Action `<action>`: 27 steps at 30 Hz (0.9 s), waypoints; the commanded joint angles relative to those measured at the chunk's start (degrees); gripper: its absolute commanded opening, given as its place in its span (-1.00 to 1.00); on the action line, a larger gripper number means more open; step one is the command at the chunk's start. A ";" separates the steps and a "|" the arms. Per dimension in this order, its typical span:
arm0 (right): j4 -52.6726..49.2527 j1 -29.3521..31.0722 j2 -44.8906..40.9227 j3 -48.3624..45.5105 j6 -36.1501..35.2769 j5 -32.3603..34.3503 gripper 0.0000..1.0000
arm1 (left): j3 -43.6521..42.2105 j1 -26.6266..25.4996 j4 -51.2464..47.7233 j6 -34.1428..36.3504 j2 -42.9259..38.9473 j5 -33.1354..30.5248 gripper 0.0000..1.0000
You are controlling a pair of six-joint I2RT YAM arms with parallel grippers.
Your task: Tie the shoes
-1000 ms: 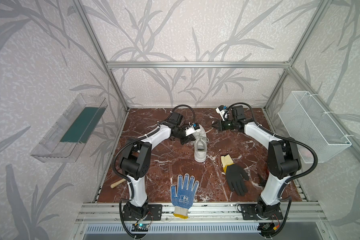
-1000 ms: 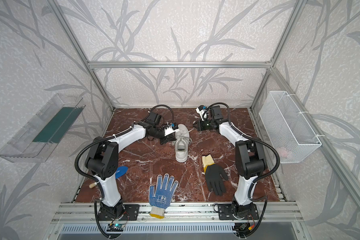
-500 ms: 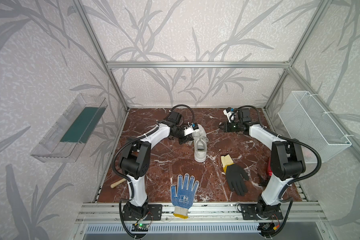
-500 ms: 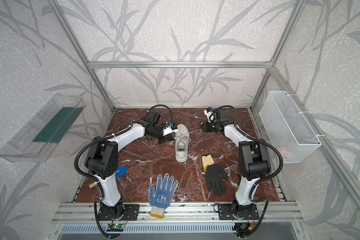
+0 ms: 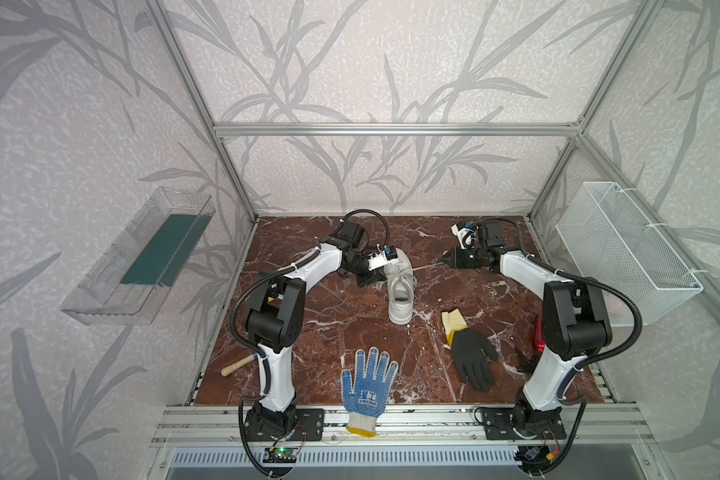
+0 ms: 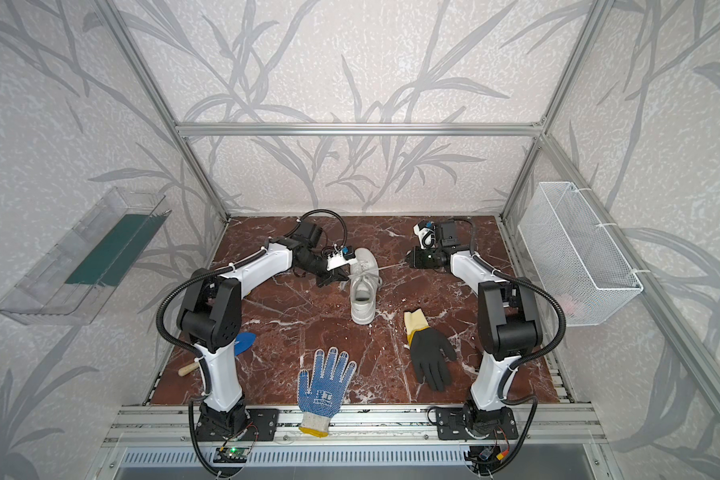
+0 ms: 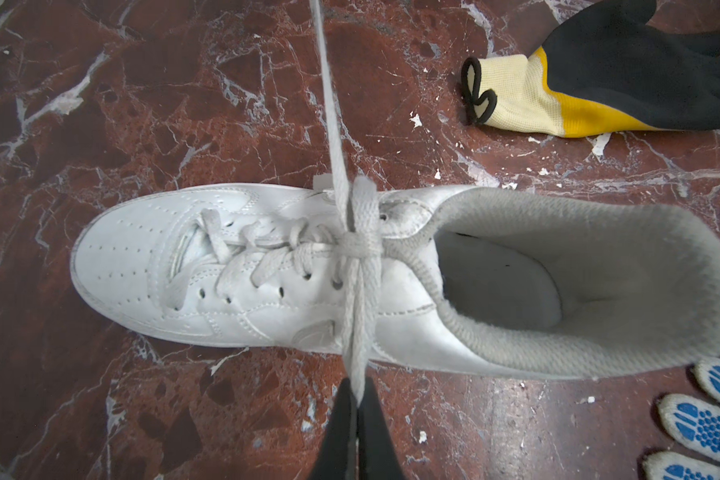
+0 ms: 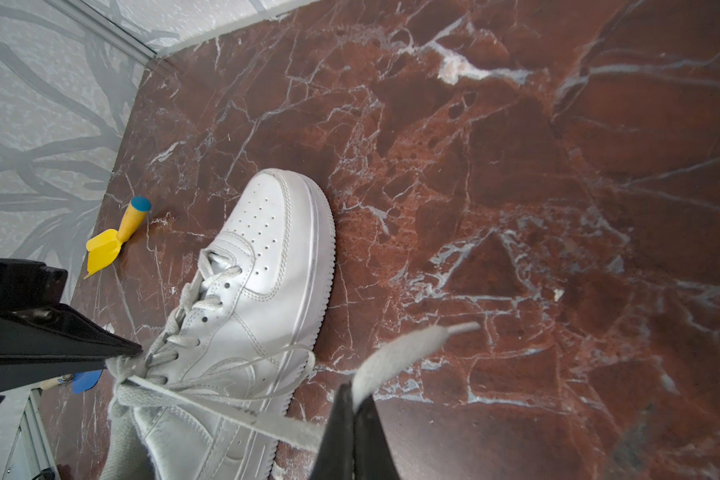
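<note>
White shoe [image 5: 400, 291] stands on its sole near the middle of the tabletop [image 5: 308, 328], a little toward the back. Toe points to the rear wall, heel opening to the front. Lace [image 7: 360, 316] crosses up the eyelets and gathers in a knot [image 7: 360, 246] at the top of the lacing, just ahead of the ankle opening. Left tool [image 7: 356, 401], pressed together, pinches the lace where it drops from the knot over the shoe's left side, tips just beside the sole. From the knot's other side one strand runs straight and taut across the marble to the right tool [image 8: 355, 401]. That tool is likewise pressed together on the lace, and the free tip sticks out past its fingers. In both top views it sits well apart from the shoe, to the right. Black glove [image 5: 470, 359] with a yellow cuff lies flat near the heel, to the front right. Blue-dotted glove [image 5: 368, 382] lies at the front edge, cuff hanging over the metal rail. Wooden handle [image 5: 235, 366] lies at the front left edge. Small yellow scoop [image 8: 102, 249] lies by a wall at the tabletop's edge, seen whole only in the right wrist view. Wire basket [image 5: 624, 249] hangs on the right wall, clear tray [image 5: 142, 257] on the left wall.
</note>
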 commanded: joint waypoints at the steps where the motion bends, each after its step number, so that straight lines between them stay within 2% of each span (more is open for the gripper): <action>1: -2.30 -0.85 2.70 0.91 0.87 1.11 -1.00 | 1.54 0.89 -4.26 2.68 0.98 -1.32 -1.00; 15: -4.00 -0.94 9.29 4.26 2.95 -3.33 -1.00 | 3.75 0.89 -5.79 4.18 2.41 -1.31 -1.00; 16: -3.61 -0.94 9.09 4.14 3.12 -4.38 -0.85 | 4.24 0.89 -6.11 4.10 2.59 -1.34 -0.97; 18: -2.92 -1.02 8.29 3.76 3.35 -5.02 -0.47 | 4.70 0.89 -6.37 4.02 2.61 -1.14 -0.72; 20: -2.82 -1.36 7.30 3.52 3.44 -5.43 -0.28 | 4.72 0.98 -6.16 4.09 2.39 -1.22 -0.48; 23: -3.22 -2.37 5.93 3.41 3.35 -6.40 -0.14 | 4.75 1.24 -6.25 4.44 1.87 -1.44 -0.22; 27: -5.00 -3.55 3.67 3.03 1.77 -6.65 -0.11 | 4.73 1.66 -6.56 5.22 1.03 -1.36 -0.16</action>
